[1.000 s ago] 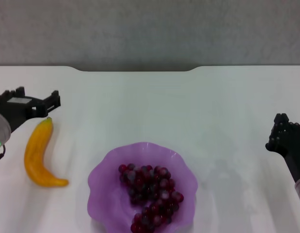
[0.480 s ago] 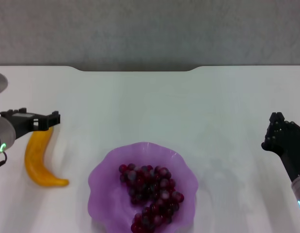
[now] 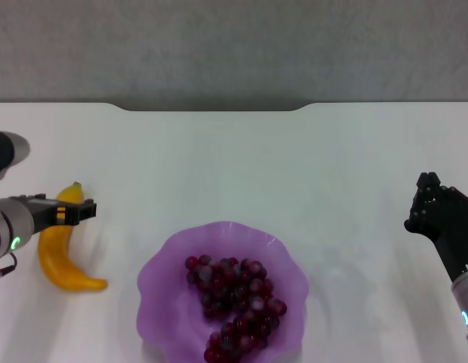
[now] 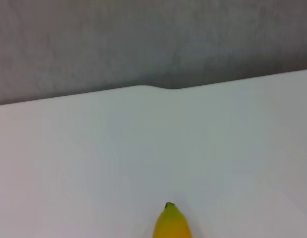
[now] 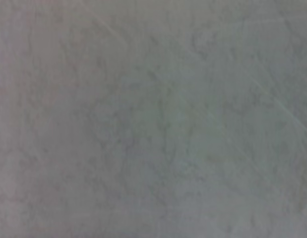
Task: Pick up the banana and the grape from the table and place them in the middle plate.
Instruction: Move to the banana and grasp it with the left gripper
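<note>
- Our left arm reaches in from the left edge, its wrist turned so the left hand [image 3: 67, 212] points sideways toward the middle, held low.
- Its fingers are wide apart.
- Our right arm rises at the right edge, and the right hand [image 3: 438, 212] points up and away, fingers bunched together.

The white table [image 3: 241, 159] carries the banana [image 3: 58, 253] at its left and the middle plate [image 3: 162, 283] nearby.
</note>
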You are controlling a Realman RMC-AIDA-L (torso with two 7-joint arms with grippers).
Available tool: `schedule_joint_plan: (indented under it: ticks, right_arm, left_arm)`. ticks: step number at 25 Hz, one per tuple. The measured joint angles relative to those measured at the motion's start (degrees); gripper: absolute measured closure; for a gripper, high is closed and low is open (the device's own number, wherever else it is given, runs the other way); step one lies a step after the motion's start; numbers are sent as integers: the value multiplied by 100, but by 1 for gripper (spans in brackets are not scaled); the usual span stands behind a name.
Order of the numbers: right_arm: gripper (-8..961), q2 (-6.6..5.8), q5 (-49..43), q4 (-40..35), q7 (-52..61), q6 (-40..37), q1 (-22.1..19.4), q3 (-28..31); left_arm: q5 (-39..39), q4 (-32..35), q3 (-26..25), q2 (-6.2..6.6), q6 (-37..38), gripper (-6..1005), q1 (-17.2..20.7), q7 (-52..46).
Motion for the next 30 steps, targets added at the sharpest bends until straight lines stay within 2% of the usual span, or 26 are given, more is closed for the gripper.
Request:
schedule_joint_plan:
  ticks: [7, 16, 30]
  right_arm:
    - [912, 0, -11, -40, -20, 38, 0, -56]
    - [912, 1, -10, -44, -19, 49, 8, -118]
    - [912, -8, -12, -53, 4, 51, 9, -125]
  left_arm:
    - [-29, 814, -97, -4, 459, 122, -313, -10]
    - [-42, 1371, -251, -10, 797, 121, -496, -9]
    - [-39, 1610, -211, -4, 985, 121, -536, 29]
